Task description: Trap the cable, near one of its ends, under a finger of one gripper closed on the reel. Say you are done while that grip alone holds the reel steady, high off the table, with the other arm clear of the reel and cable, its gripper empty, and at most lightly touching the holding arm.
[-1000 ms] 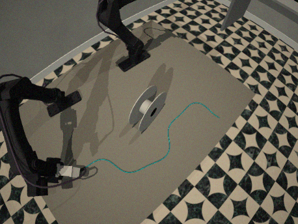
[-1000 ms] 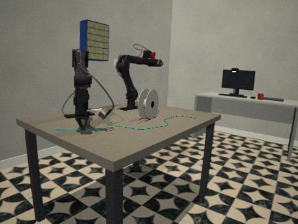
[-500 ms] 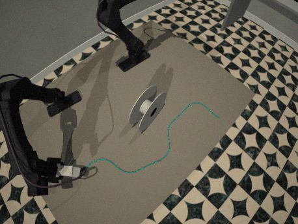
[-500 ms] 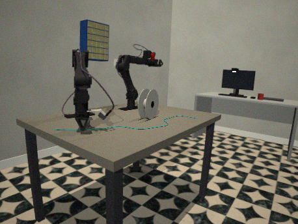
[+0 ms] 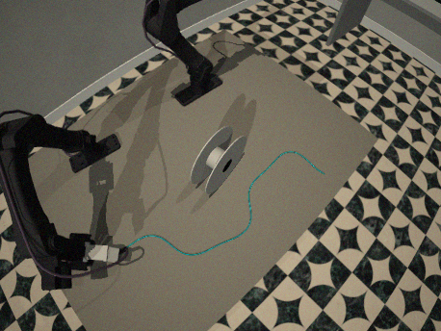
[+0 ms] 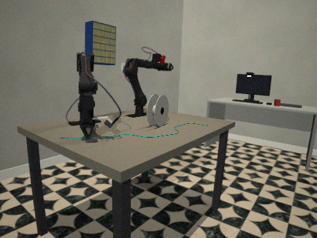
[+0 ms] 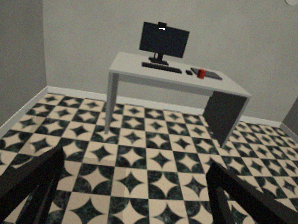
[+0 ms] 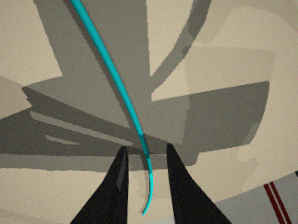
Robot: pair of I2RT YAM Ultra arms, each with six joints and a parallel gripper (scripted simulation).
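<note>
A white reel (image 5: pixel 214 156) (image 6: pixel 160 111) stands on its rims in the middle of the table (image 5: pixel 298 101) (image 6: pixel 138 156). A thin teal cable (image 5: pixel 250 202) (image 6: pixel 145 136) (image 8: pixel 107 63) snakes loose over the table in front of the reel, apart from it. My right gripper (image 5: pixel 124 249) (image 6: pixel 86 135) (image 8: pixel 146 149) points straight down at the table. Its fingers stand a little apart astride the cable near one end, not clamped on it. My left gripper (image 6: pixel 169 66) (image 7: pixel 140 162) is wide open and empty, high in the air behind the reel, facing the room.
Both arm bases (image 5: pixel 197 89) (image 5: pixel 93 151) sit along the table's back edge. A desk (image 6: pixel 263 105) (image 7: pixel 173 76) with a monitor (image 6: pixel 253 84) (image 7: pixel 162 39) stands off to the side. A blue panel (image 6: pixel 102 43) hangs on the wall.
</note>
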